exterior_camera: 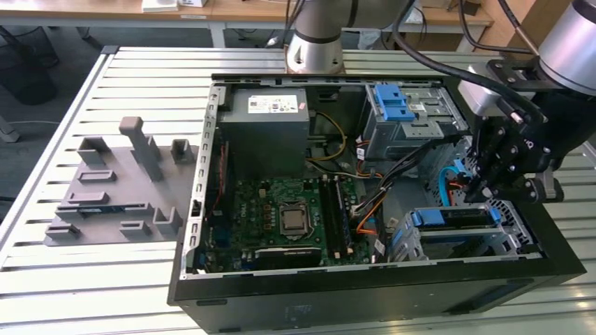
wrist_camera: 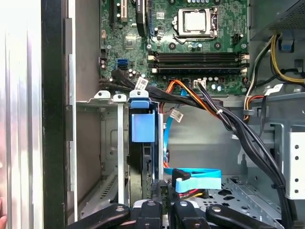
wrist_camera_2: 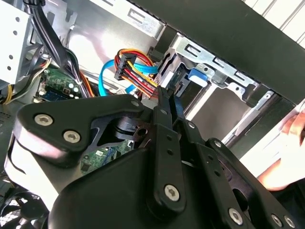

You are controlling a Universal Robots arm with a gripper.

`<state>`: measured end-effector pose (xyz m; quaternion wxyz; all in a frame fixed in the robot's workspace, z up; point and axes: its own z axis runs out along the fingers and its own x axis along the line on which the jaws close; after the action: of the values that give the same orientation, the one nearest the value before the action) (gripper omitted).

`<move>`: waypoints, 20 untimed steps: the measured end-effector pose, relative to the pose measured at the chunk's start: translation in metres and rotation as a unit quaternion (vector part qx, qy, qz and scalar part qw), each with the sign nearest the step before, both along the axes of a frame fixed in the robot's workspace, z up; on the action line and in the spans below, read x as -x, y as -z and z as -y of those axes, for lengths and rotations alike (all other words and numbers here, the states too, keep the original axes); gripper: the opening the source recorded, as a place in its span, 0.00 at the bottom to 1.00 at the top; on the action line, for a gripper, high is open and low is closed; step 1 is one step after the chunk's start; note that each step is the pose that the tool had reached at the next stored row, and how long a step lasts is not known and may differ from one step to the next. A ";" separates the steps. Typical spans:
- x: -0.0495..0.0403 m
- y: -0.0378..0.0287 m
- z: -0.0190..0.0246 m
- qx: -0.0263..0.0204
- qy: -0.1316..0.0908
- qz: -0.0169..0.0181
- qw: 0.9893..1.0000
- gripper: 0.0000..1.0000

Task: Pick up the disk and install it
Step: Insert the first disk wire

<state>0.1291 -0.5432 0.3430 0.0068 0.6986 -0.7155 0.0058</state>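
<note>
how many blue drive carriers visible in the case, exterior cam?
2. One blue carrier sits in the upper bay at the exterior view's right, beside the power supply. The other sits in the lower cage, just below the tool. More may be hidden.

From my seat I see a pale slatted metal table [exterior_camera: 112,293] filling most of the exterior view, its ribs running across the picture under bright, even light. Behind its far edge stand light wooden desks [exterior_camera: 214,10] on white legs, with a dark grey floor [exterior_camera: 56,38] beneath them. A brown wooden panel [exterior_camera: 545,17] occupies the far corner on the exterior view's right.
</note>
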 end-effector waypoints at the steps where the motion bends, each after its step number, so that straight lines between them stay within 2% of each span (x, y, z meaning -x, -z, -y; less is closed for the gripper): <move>1: 0.0000 0.0009 0.0009 0.000 0.000 0.000 1.000 0.16; 4: -0.0001 0.0024 0.0033 0.000 0.000 0.000 1.000 0.16; 9: 0.0000 0.0036 0.0039 0.000 0.000 0.000 1.000 0.16; 15: -0.0001 0.0066 0.0075 0.000 0.000 -0.001 1.000 0.16; 20: 0.0000 0.0074 0.0077 0.001 -0.003 -0.001 1.000 0.16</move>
<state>0.1291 -0.5510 0.3356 0.0080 0.7005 -0.7136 0.0054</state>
